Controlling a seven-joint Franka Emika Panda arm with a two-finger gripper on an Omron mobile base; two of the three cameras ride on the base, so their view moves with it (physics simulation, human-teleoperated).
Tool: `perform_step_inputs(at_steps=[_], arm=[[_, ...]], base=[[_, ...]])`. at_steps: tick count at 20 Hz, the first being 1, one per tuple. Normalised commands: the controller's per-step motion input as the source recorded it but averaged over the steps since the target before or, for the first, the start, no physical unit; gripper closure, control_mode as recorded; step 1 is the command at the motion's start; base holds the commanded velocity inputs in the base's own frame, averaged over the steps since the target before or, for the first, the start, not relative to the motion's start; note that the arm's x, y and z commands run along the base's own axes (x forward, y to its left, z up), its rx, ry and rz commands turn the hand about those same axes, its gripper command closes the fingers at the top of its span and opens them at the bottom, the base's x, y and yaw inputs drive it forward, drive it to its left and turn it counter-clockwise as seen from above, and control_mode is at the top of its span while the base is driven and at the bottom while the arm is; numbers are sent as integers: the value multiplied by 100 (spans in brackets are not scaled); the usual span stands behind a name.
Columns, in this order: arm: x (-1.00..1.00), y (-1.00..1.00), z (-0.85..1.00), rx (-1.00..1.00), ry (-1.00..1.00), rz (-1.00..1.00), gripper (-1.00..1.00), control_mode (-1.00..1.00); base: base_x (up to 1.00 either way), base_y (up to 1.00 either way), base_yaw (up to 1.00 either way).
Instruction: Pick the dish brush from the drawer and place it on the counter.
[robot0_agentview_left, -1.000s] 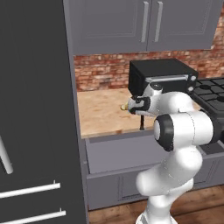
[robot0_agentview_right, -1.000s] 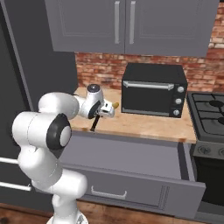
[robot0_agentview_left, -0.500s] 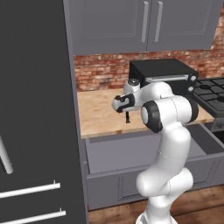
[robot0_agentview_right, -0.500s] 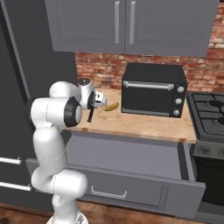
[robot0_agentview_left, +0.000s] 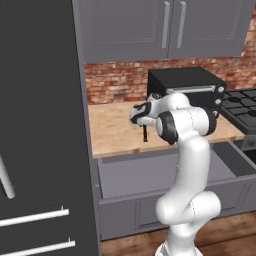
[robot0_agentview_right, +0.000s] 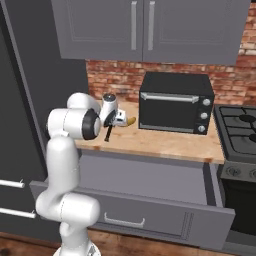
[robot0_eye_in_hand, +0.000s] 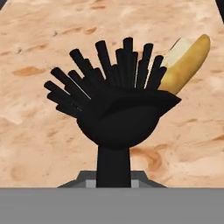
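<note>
**Brush held above the worktop**

The gripper (robot0_agentview_left: 143, 121) is positioned over the counter (robot0_agentview_left: 115, 130), with its jaws pinching the handle of the dish brush (robot0_agentview_left: 145, 133). The brush hangs below the hand, clear of the wood as far as can be judged. Seen from the right base, the brush (robot0_agentview_right: 108, 132) hangs beside a small curved yellow object (robot0_agentview_right: 130, 121) lying on the planks. In the hand view, the bristled head (robot0_eye_in_hand: 114, 105) points to the top of the picture, with the yellow object (robot0_eye_in_hand: 186, 63) behind it. The drawer (robot0_agentview_right: 150, 175) stands pulled open below. A black toaster oven (robot0_agentview_right: 175, 102) sits against the brick wall
</note>
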Motion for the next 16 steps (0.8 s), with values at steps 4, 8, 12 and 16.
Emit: perform_step_inputs(at_steps=[4,8,12,16], arm=[[4,-30,-64,12,0,0,100,-100],[19,-19,-45,9,0,0,100,-100],[63,-2,-19,4,4,0,100,-100],[42,-1,-1,6,0,0,-100,-100]], base=[[0,0,0],[0,0,0],[0,0,0],[0,0,0]])
